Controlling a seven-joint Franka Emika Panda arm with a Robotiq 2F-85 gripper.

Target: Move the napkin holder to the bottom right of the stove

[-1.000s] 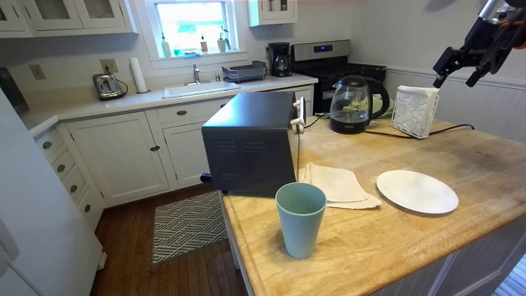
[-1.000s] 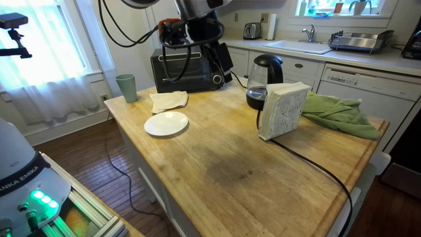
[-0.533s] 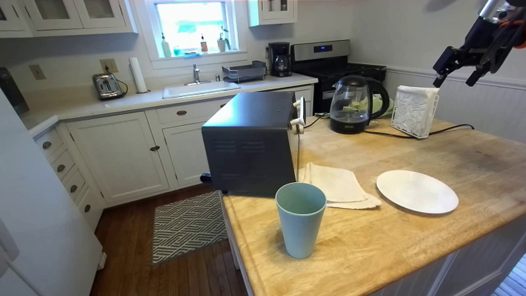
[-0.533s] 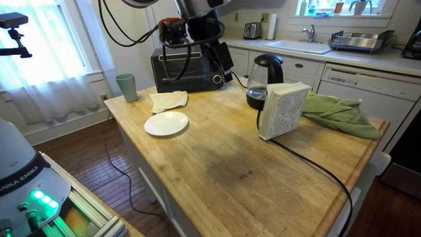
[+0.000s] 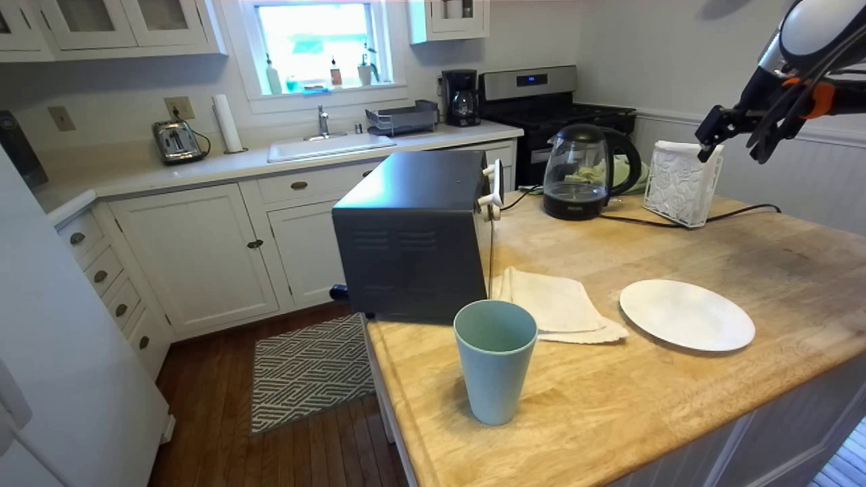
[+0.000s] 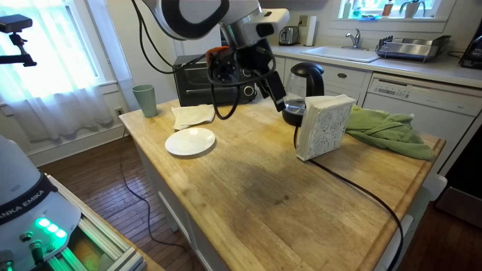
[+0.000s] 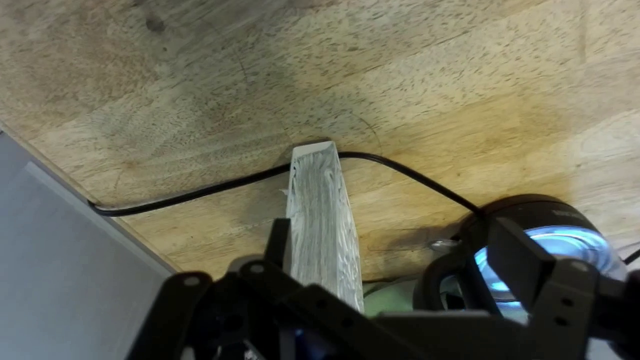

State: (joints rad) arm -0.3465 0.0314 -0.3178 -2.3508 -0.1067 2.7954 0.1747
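The napkin holder, a white upright stack in a slim holder, stands on the wooden table in both exterior views [image 5: 680, 186] [image 6: 324, 126]. In the wrist view I see the holder [image 7: 320, 215] from above, its lower part hidden by my gripper. My gripper [image 7: 400, 255] is open and empty. There its left finger lies along the holder's left side and its right finger over the kettle; I cannot tell whether it touches. In an exterior view the gripper [image 5: 734, 154] overlaps the holder's top right corner. The stove [image 5: 568, 115], with black cooktop and steel back panel, stands by the far wall.
A glass kettle [image 5: 574, 206] stands beside the holder. Its black cord [image 7: 405, 172] runs by the holder's base. A green cloth [image 6: 388, 131] lies close behind. A white plate [image 6: 190, 141], folded cream cloth [image 6: 194, 114], cup [image 6: 145, 101] and black toaster oven [image 5: 413, 250] are on the table.
The arm was still earlier, then moved. My gripper is now lower and closer to the napkin holder, tilted differently. The holder and the other things have not moved.
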